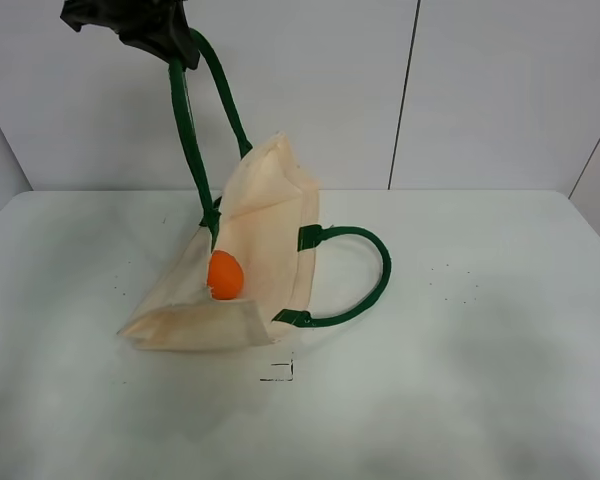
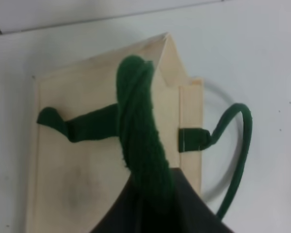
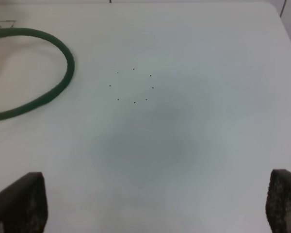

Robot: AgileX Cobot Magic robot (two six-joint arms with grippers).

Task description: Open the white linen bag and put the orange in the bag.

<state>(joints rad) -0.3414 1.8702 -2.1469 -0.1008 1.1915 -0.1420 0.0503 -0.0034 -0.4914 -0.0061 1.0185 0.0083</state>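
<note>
My left gripper [image 1: 165, 35] is raised high at the back left. It is shut on one dark green loop handle [image 1: 190, 130] of the white linen bag [image 1: 270, 225] and pulls the bag's upper side up. The orange [image 1: 225, 274] sits in the opened mouth, against the lower cloth. The other handle [image 1: 375, 275] lies flat on the table to the right. In the left wrist view the held handle [image 2: 140, 141] runs into the gripper [image 2: 155, 213] over the bag [image 2: 87, 170], and the orange is hidden. My right gripper [image 3: 155, 204] is open and empty above bare table.
The white table [image 1: 480, 330] carries the bag. The flat handle loop [image 3: 53, 87] shows in the right wrist view, away from the open fingers [image 3: 19, 204]. A white wall stands behind the table. A small black mark [image 1: 280, 372] is in front of the bag.
</note>
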